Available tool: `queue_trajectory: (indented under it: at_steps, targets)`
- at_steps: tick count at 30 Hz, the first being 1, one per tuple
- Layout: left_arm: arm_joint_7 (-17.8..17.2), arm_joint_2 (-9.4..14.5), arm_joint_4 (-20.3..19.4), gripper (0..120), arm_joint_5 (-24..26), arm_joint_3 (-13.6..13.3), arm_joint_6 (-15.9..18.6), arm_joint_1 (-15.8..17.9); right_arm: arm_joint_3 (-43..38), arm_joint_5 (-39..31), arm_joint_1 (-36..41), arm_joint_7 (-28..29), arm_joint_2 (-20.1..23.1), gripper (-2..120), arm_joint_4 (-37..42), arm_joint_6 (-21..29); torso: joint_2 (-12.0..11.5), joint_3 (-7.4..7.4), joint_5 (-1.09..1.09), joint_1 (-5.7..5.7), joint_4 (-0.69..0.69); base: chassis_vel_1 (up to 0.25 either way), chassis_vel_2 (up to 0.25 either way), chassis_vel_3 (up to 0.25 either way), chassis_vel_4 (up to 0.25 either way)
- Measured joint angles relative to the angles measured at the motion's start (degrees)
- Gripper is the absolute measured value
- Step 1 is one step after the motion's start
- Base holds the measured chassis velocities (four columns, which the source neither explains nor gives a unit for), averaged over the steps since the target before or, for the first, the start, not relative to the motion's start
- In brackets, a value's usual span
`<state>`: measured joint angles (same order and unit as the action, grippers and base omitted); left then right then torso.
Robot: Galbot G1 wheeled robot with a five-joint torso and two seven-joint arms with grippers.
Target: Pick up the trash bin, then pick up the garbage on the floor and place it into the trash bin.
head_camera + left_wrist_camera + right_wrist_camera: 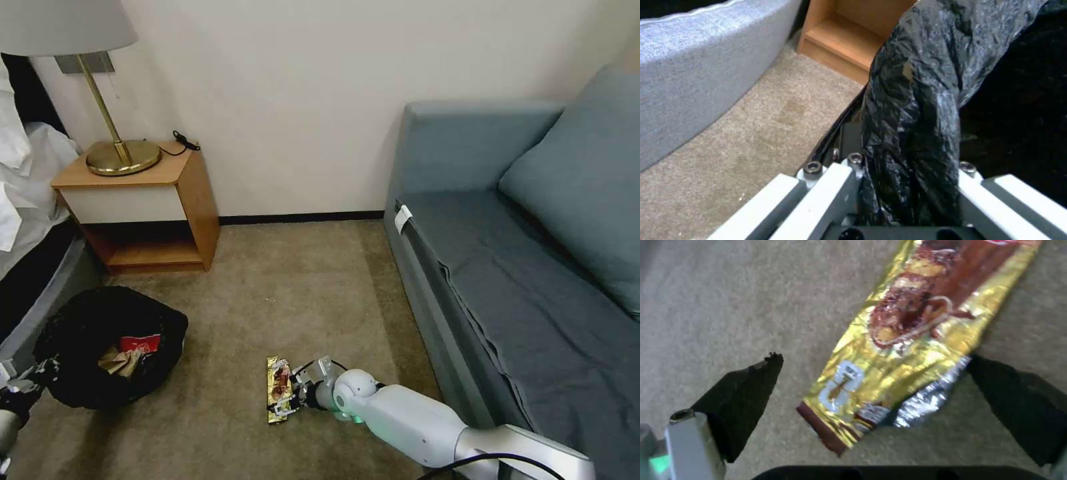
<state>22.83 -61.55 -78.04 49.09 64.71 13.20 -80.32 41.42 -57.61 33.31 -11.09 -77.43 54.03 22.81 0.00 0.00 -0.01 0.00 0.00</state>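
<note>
Trash bin [87,347]: held at its left rim by the left gripper [27,381], up beside the bed [33,293], in front of the nightstand [140,213]; from the left wrist, the rim and its crinkly black bag [911,133] run straight between the jaws, clamped.
Bin contents: red-and-white carton [141,344] and brown crumpled paper [119,363] lie inside.
Snack wrapper [279,388]: flat on the carpet [280,293], to the sofa side of the bin and well apart from it; gold-brown, one end torn to silver foil.
Right gripper [288,395]: low over the near end of the wrapper, jaws spread wide; right wrist view has the wrapper [916,340] lying between the two black fingertips [746,393], one tip just beside the foil edge, the other apart on bare carpet.
Step in hand, as I judge it: closing on the wrapper.
Doing it well: press the tips down onto the carpet so the thin film buckles up between them; close across the narrow width, slowly.
Risk: foil sliding out flat under a tip; pinching carpet pile instead.
Left arm: should hold the bin level and steady, mouth open toward the wrapper.
</note>
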Motion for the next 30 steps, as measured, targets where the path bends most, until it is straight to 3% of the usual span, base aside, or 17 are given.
queue_trajectory:
  at_steps: [24, 30]
  targets:
    - [0.5, 0.4, 1.6, 2, 0.0, 0.3, -0.5, 0.2, -0.9, 2.5, 0.4, -0.6, -5.4, 100, -6.1, -2.3, 0.0, -0.01, 0.01, 0.0, -0.02, 0.0, 0.0, 0.0, 0.0]
    - [0.7, 0.5, 1.9, 2, 0.1, 0.5, -0.7, -0.1, -1.1, 3.4, 0.3, -0.5, -6.0, 83, -7.4, -2.9, 0.0, -0.01, 0.01, 0.0, -0.03, 0.0, 0.0, 0.0, 0.0]
